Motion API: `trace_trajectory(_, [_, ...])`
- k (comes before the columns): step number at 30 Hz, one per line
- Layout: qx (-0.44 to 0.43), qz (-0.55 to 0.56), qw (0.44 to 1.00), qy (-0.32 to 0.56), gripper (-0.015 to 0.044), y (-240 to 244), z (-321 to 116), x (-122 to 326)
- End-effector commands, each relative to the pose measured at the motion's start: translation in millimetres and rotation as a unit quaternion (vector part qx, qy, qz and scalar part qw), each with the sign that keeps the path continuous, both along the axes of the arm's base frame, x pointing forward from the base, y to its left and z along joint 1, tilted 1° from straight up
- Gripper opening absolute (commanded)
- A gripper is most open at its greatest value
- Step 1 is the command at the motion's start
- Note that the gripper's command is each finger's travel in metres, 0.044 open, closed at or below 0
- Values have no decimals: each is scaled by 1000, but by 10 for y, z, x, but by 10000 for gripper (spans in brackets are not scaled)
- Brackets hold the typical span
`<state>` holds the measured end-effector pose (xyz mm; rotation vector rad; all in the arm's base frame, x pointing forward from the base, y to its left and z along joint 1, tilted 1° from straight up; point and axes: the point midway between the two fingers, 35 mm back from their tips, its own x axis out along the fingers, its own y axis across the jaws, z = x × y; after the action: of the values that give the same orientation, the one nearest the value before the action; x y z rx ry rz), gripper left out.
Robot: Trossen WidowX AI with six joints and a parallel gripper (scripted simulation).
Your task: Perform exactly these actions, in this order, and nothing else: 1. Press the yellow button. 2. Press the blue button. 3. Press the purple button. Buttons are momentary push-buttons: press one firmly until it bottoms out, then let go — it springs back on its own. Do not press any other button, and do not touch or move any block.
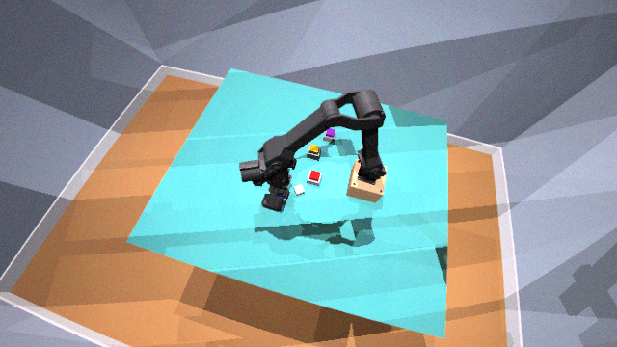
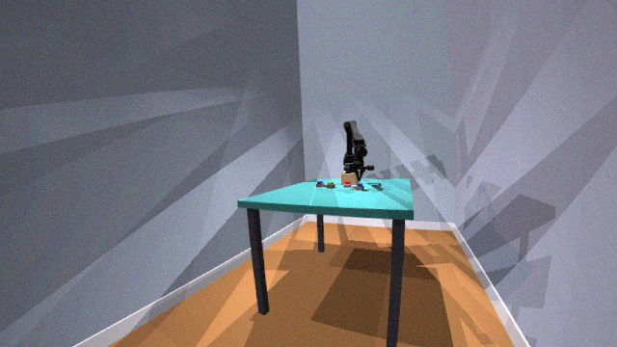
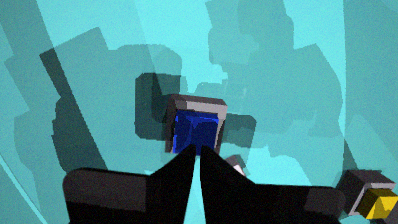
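Note:
The blue button sits in a grey housing. My gripper is shut and empty. In the wrist view its fingertips overlap the near edge of the blue cap; whether they touch it I cannot tell. In the top view the gripper body hides the fingertips and most of the blue button. The yellow button stands up, at the lower right of the wrist view. The purple button stands beyond the yellow one, outside the wrist view.
A red button stands between the yellow button and a small white block. The block lies close to the blue button, beside the fingers. The arm's wooden base block stands on the turquoise table.

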<state>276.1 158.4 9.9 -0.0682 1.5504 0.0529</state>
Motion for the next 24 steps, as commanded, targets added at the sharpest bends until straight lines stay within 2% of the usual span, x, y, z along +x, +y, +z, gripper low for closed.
trace_trajectory(1, [6, -2, 1000, -7, 20, 22, 110, 27])
trace_trajectory(3, [6, -2, 1000, -7, 20, 24, 144, 29])
trace_trajectory(7, [6, -2, 1000, -8, 20, 24, 694, 12])
trace_trajectory(14, [5, -3, 1000, -8, 20, -9, 730, 15])
trace_trajectory(24, [-7, -13, 1000, -7, 20, -1339, 751, 169])
